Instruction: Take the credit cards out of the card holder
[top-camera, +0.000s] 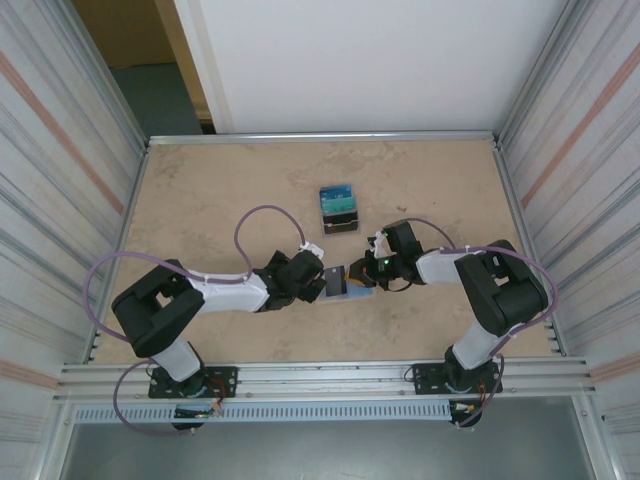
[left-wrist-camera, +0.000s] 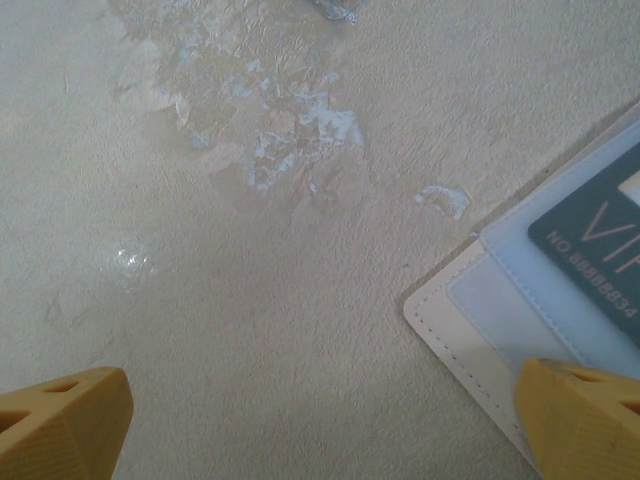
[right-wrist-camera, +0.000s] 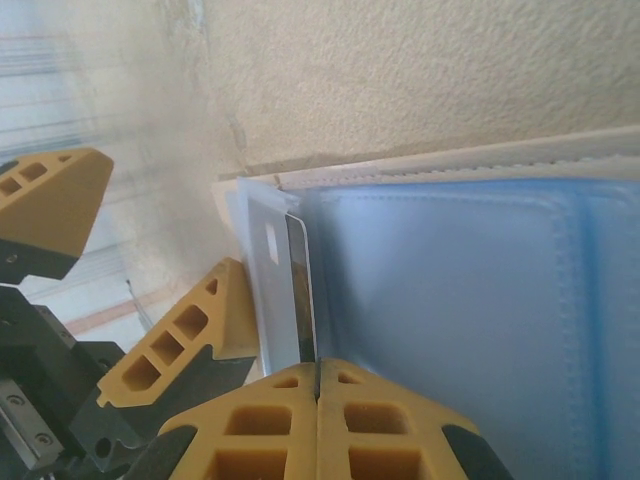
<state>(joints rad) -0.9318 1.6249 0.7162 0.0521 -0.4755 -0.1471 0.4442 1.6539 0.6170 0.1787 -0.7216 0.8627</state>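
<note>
Right fingers (right-wrist-camera: 262, 425) closed on the edge of a credit card (right-wrist-camera: 300, 300) partly out of the card holder (right-wrist-camera: 450, 330) on the counter (right-wrist-camera: 420, 70); left fingers (left-wrist-camera: 585, 420) wide open, one tip over its corner. We judge the unpinned holder may drag along.

Beige mottled tabletop (top-camera: 200, 200) centre frame; pale striped curtains (top-camera: 60, 150) left and right; white panel (top-camera: 370, 60) top; even light.
</note>
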